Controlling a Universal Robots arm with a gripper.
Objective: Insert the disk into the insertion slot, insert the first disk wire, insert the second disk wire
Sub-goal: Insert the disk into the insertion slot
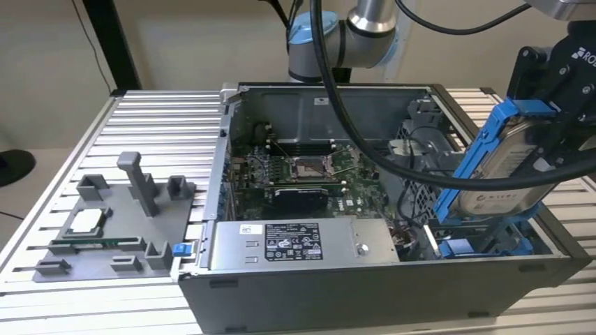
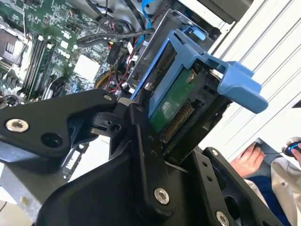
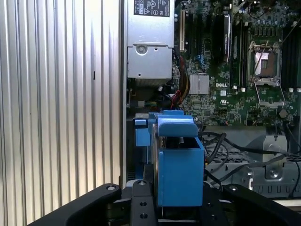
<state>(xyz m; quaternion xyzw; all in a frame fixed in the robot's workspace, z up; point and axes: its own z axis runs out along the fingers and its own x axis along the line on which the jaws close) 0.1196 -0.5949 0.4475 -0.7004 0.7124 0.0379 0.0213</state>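
My gripper (image 1: pixel 551 132) is shut on the disk (image 1: pixel 507 164), a silver-grey drive with a white label in a bright blue frame. It holds the disk tilted on edge above the near corner of the open computer case, at the exterior view's right. Below the disk is the insertion slot (image 1: pixel 479 244), a drive bay with blue plastic parts. The second wrist view shows the disk's green underside (image 2: pixel 175 101) and blue frame (image 2: pixel 235 80) between black fingers (image 2: pixel 141 136). In the first wrist view the blue frame (image 3: pixel 178 165) stands over the bay. Which of the loose cables (image 1: pixel 410 202) are the disk wires I cannot tell.
The grey labelled power-supply box (image 1: pixel 298 241) lies along the case's near wall, with the motherboard (image 1: pixel 298 174) behind it. A grey fixture (image 1: pixel 112 223) with upright posts sits on the ribbed table at the exterior view's left. A person's hand (image 2: pixel 245 160) rests off the table's edge.
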